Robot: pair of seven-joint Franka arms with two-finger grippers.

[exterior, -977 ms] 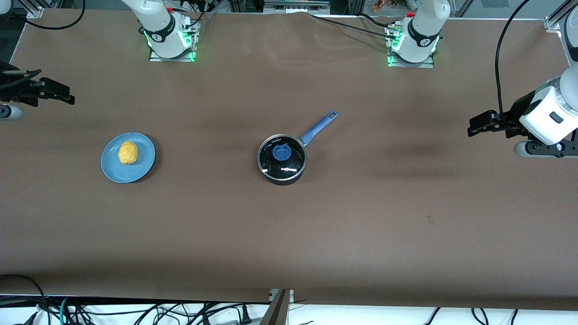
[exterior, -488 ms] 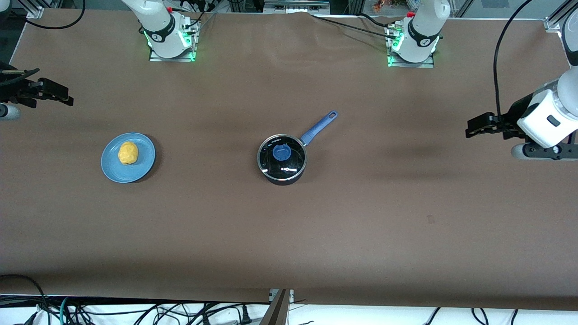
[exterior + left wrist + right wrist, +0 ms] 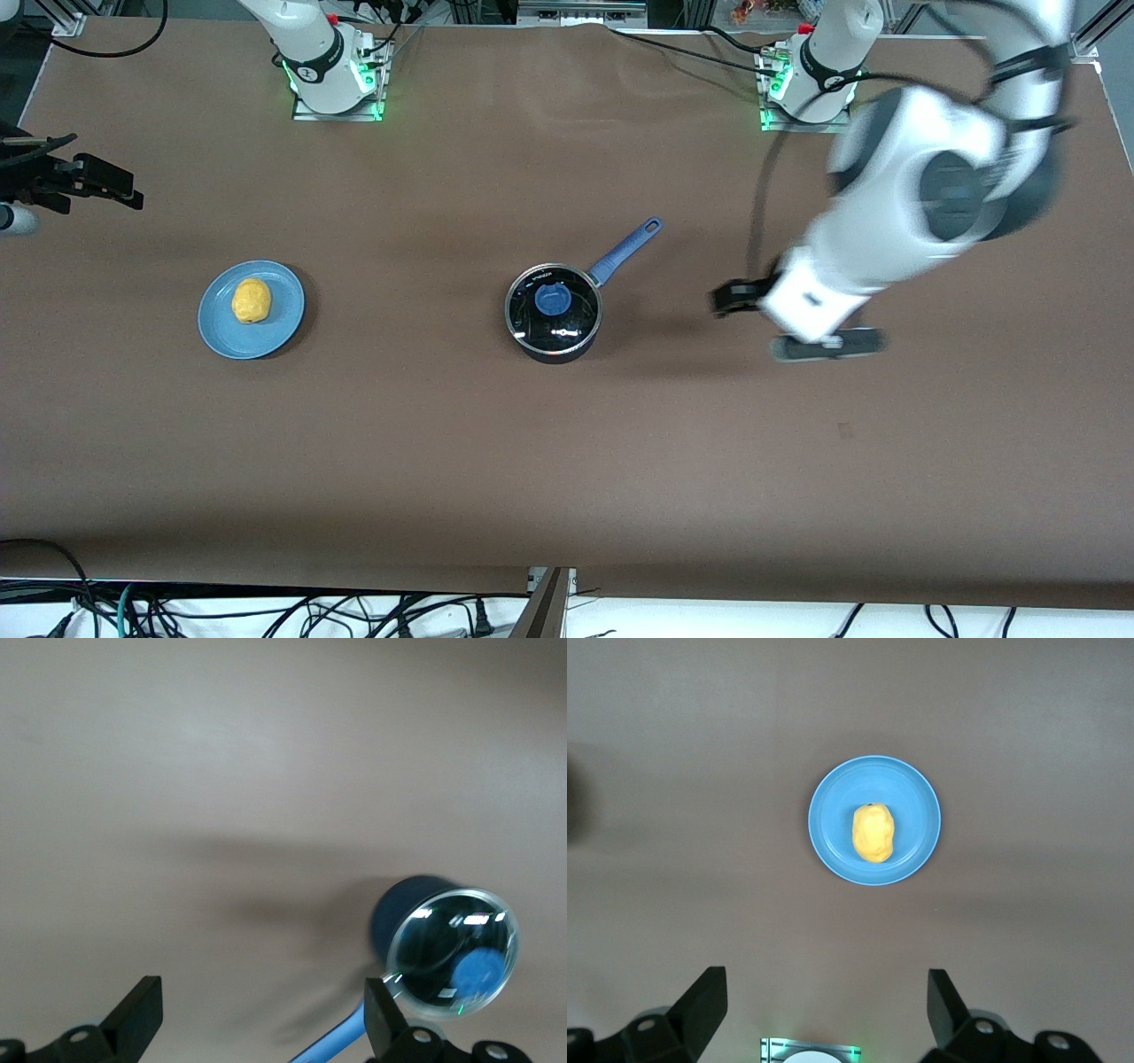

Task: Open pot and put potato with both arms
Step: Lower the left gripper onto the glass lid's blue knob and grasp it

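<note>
Pot [image 3: 554,312], small black saucepan with blue handle, mid-table, glass lid [image 3: 553,305] still on. Yellow lumpy potato [image 3: 251,300] on light-blue plate [image 3: 282,332]. Left gripper [image 3: 728,299] moving toward pot, open, empty; right gripper [image 3: 99,178] open, empty, waiting. Nothing done yet.

A blue plate [image 3: 275,326] is sitting on the brown table [image 3: 567,461], toward the right arm's end.

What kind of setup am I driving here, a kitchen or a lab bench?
Most likely a robotics lab bench, not a kitchen: a brown-covered table with arm bases bolted along its edge, loose cables hanging off it, and only a pot and a plated potato as props.
</note>
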